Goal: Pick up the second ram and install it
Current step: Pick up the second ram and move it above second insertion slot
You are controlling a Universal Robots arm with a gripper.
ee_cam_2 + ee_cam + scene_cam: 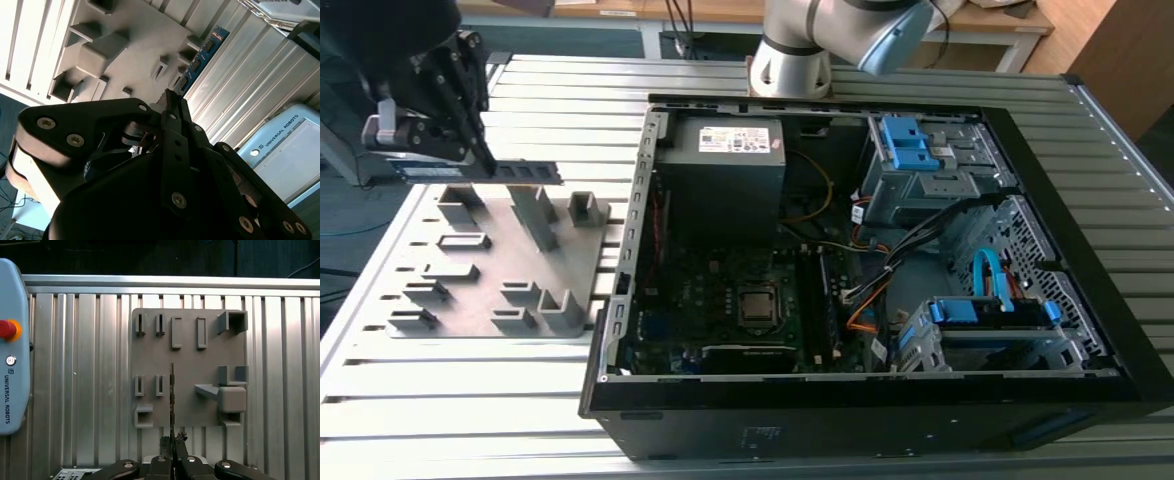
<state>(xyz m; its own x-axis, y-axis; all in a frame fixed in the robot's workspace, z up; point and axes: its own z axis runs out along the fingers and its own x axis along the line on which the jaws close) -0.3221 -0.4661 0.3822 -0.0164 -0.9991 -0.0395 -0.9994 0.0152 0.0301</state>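
Black-fingered, the pincer (478, 158) is clamped on the second memory stick (500, 171), holding the blue-green strip level above a grey plastic tray (480, 285) of upright blocks and slots. The tray lies on the ribbed metal table (454, 400). At the exterior view's right stands an open black computer case (854, 410) holding a motherboard (734, 300), a power supply (720, 190) with a pale printed label (740, 140), and blue drive bays (907, 140). Beyond it rises the arm's silver base (790, 55).
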